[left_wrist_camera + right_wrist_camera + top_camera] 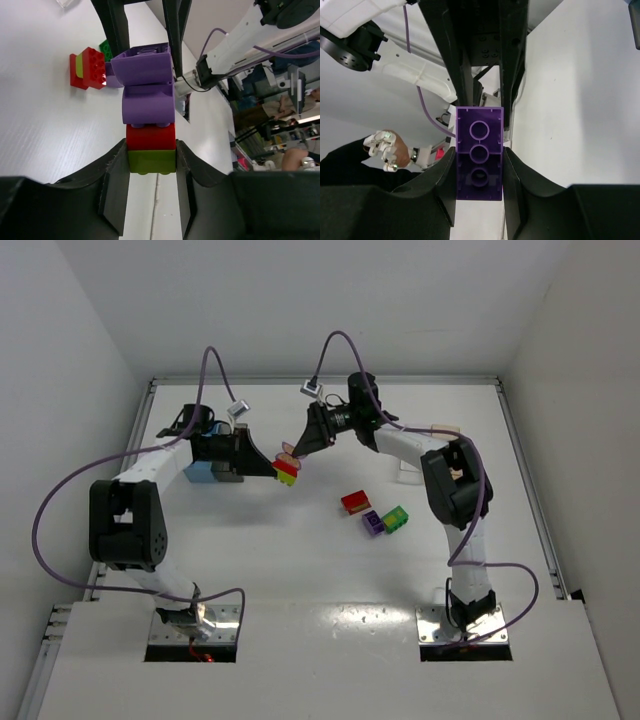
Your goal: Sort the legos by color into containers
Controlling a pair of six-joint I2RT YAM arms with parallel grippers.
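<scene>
Purple over red over lime: a brick stack [287, 470] hangs in the air between my two arms, at about 11 o'clock from the middle of the tabletop [250, 550]. The left tool [150, 156] is closed narrow on the lime brick [151, 162] at the stack's base, with the red brick [150, 136] just beyond its fingertips. The right tool [480, 161] is clamped on the purple brick [480, 131] at the opposite end. Three loose bricks [355, 502] lie on the tabletop at 4 o'clock from the stack. A blue bin [198, 474] sits partly hidden under the left arm at 9 o'clock.

I judge this to be a pull-apart step, with these risks:
- The stack may part at a seam other than the one I want, leaving mixed colours in one tool.
- An off-axis pull could lever a brick out from between the smooth fingers and drop it.
- A freed piece could bounce well away from the bin.
</scene>
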